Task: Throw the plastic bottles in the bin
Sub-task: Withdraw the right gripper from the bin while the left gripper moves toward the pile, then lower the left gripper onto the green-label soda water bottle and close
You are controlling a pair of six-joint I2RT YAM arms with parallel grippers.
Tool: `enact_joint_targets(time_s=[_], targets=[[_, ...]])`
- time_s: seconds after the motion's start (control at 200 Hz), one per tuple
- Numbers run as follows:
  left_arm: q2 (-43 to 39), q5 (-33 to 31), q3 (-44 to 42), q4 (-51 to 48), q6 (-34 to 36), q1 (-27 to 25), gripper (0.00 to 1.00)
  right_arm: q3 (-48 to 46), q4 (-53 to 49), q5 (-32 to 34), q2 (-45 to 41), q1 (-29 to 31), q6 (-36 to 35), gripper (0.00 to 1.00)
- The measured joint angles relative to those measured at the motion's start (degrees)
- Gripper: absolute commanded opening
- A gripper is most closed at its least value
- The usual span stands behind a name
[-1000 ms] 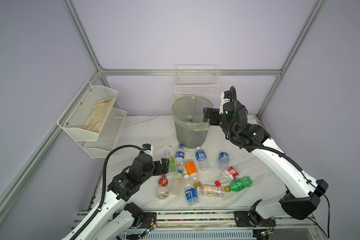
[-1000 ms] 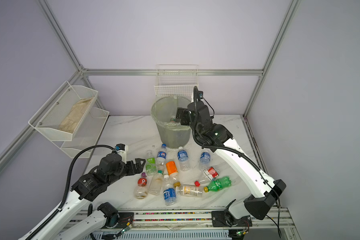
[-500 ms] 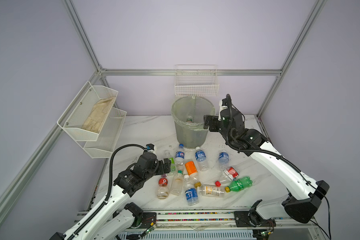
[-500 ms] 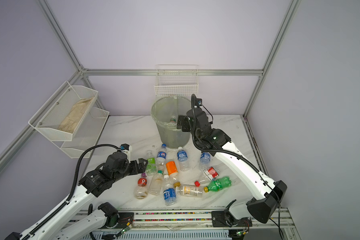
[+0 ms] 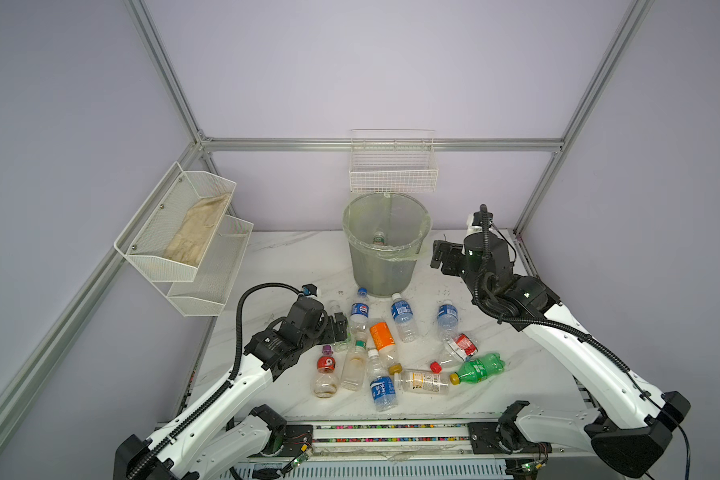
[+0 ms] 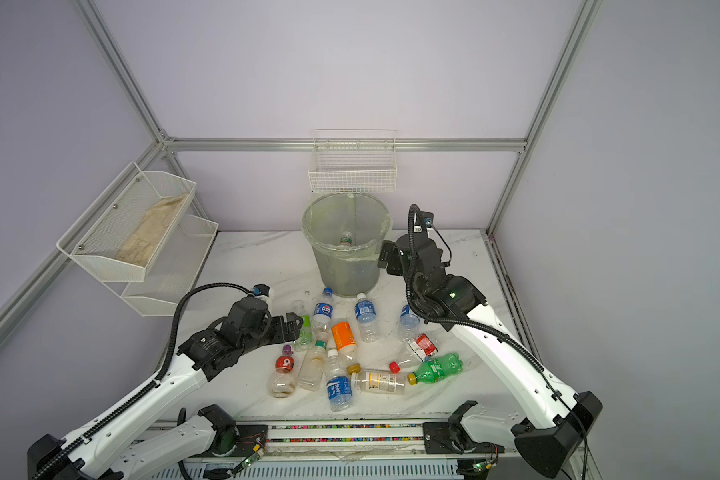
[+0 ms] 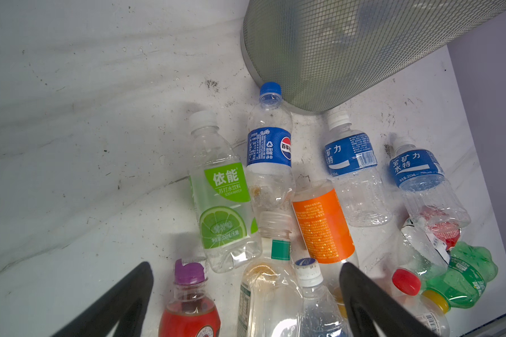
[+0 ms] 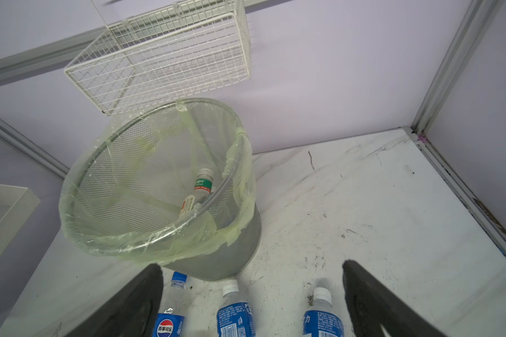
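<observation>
Left wrist view: the left gripper hangs low with its fingers spread apart and empty, at the left edge of the bottles scattered on the surface. Beyond them stands the bin, one bottle inside. Just right of it, the right gripper hovers, fingers wide apart, holding nothing.

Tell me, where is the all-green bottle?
In both top views the green bottle lies on its side on the table, front right, in front of the crushed red-label bottle, its cap by the white-label bottle.
</observation>
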Motion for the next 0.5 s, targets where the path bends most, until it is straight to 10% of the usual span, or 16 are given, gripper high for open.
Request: enact_joint_targets(time_s=[0.5], targets=[[11.0,-1.2,0.0,4.2,0.0,0.0,0.95,-10.8,-1.4,-0.3,-6.6,-4.3,3.2,0.97]])
